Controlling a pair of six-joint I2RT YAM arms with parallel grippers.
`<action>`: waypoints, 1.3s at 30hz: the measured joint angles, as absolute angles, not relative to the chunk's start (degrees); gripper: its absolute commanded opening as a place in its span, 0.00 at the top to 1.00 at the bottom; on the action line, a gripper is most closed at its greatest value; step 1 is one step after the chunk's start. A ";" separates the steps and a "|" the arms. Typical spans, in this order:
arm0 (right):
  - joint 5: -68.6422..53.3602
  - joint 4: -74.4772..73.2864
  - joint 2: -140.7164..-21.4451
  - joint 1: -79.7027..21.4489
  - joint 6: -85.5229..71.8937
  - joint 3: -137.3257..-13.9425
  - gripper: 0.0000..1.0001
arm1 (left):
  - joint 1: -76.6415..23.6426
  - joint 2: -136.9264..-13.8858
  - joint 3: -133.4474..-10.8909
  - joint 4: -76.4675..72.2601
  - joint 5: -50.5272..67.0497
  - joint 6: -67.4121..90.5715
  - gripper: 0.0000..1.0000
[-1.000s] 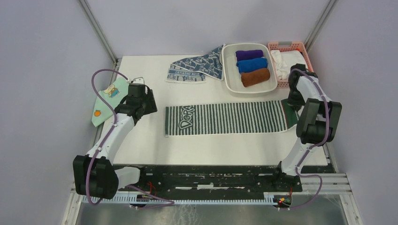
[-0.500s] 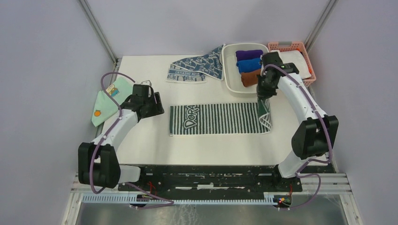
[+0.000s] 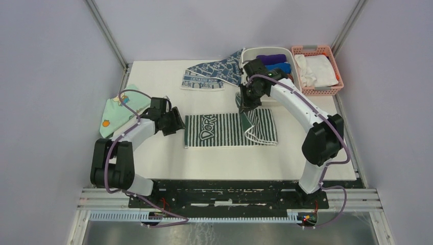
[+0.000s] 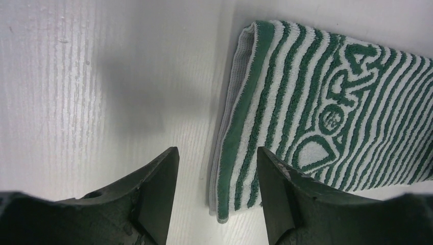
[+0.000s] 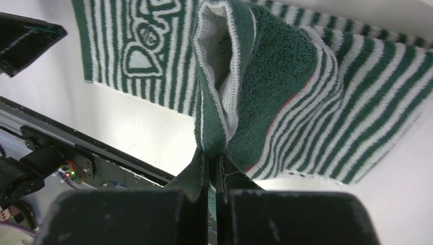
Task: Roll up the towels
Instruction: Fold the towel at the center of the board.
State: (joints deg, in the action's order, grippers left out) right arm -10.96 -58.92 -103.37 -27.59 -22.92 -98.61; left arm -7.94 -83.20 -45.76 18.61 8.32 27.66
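Note:
The green-and-white striped towel (image 3: 219, 130) lies mid-table with its white lettering at the left end. My right gripper (image 3: 246, 108) is shut on the towel's right end (image 5: 224, 76). It holds that end lifted and folded back over the striped middle (image 5: 327, 97), and its jaws (image 5: 212, 158) pinch the hem. My left gripper (image 3: 176, 124) stands open just above the towel's left edge (image 4: 240, 117), whose hem shows between its fingers (image 4: 217, 153). The blue-grey patterned towel (image 3: 214, 71) lies flat at the back.
A white tub (image 3: 265, 49) at the back right holds purple (image 3: 273, 57) and blue (image 3: 283, 66) rolls, partly behind my right arm. A pink basket (image 3: 311, 49) with white cloth stands right of it. A mint-green cloth (image 3: 115, 109) lies at the left edge.
My right gripper has carried the striped towel's right end leftward, folding it over and shortening the towel. My left gripper has moved right to the towel's left edge.

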 measured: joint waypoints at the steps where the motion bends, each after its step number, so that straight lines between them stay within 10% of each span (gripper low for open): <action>1: -11.20 -58.57 -103.92 -28.56 -23.73 -98.80 1.00 | -7.94 -83.53 -45.58 18.24 8.58 27.83 0.37; 39: -15.40 -37.93 -126.76 -43.09 -39.70 -106.89 0.96 | -9.19 -88.27 -43.64 14.68 10.68 29.36 0.63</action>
State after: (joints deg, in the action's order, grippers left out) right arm -15.40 -37.93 -126.76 -43.09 -39.70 -106.89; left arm -9.19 -88.27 -43.64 14.68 10.68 29.36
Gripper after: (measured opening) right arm 0.063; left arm 0.398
